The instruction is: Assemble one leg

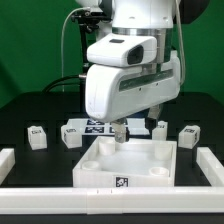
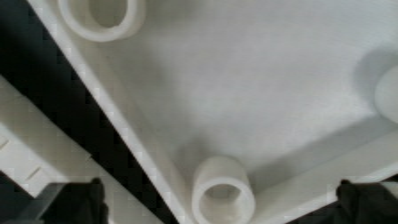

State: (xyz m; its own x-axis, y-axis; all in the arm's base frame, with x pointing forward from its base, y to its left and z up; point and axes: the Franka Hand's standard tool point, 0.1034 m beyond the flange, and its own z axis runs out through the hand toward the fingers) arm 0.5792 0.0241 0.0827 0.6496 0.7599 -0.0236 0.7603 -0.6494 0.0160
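Tool [image 1: 118, 132] hung spread wide, gripping nothing, over large white square plastic tray-like tabletop [image 1: 95, 175] on black counter [image 1: 20, 122], w/ small white tagged plastic leg [image 1: 37, 137] nearby.

Small white leg [image 1: 37, 136] (tag facing camera), ungripped

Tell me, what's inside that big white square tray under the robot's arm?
Inside the tray only bare white floor and round corner sockets show. The gripper covers part of the far side, so that spot cannot be seen.
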